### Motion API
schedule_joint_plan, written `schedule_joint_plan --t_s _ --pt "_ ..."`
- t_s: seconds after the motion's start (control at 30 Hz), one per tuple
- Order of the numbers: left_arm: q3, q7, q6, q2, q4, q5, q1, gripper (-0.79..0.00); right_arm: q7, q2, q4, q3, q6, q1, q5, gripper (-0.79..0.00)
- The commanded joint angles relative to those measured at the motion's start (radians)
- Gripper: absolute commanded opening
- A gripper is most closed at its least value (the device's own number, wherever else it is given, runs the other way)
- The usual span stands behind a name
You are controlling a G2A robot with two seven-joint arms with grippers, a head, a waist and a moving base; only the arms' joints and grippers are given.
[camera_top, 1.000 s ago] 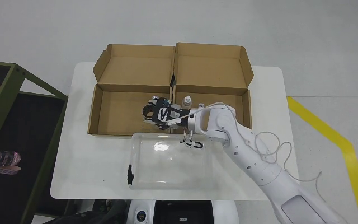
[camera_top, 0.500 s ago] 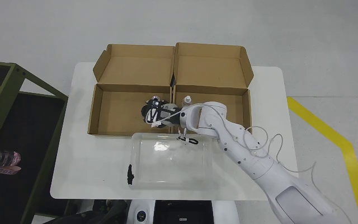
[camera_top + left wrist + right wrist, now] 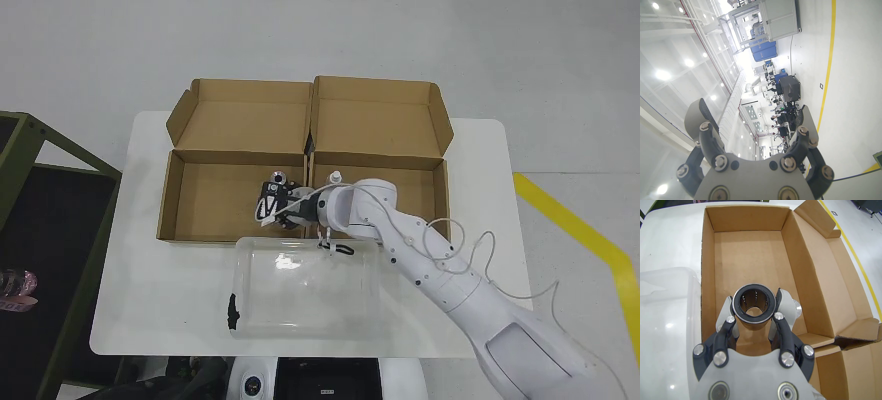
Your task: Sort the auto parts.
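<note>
I'm edging my right gripper (image 3: pixel 755 300) further in over the right end of the left open brown cardboard box (image 3: pixel 753 256), jaws clenching the black steel-rimmed cylindrical bearing (image 3: pixel 738 311) above its floor. The drop-off is looking close. My left gripper (image 3: pixel 753 109) is idling, jaws released wide.

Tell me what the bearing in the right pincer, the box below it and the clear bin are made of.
Linear bearing: likely steel, bright rim, ball rows inside; black end ring perhaps rubber or plastic.
Box: brown cardboard, matte, folded flaps.
Bin: transparent plastic, glossy glints.
</note>
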Motion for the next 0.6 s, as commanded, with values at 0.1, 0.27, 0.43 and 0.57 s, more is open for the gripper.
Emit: schedule_joint_plan --t_s 0.1,0.27,0.43,0.57 --pt "0.000 0.000 0.000 0.000 0.000 0.000 0.000 0.000 0.002 -0.008 0.025 -0.007 0.004 0.007 -0.010 -0.779" --pt "0.000 0.000 0.000 0.000 0.000 0.000 0.000 0.000 -0.004 -0.015 0.044 -0.013 0.005 0.008 -0.021 -0.683" --pt "0.000 0.000 0.000 0.000 0.000 0.000 0.000 0.000 -0.005 -0.019 0.061 -0.012 0.008 0.007 -0.033 -0.634" --pt "0.000 0.000 0.000 0.000 0.000 0.000 0.000 0.000 -0.004 -0.022 0.070 -0.010 0.005 0.008 -0.041 -0.582"
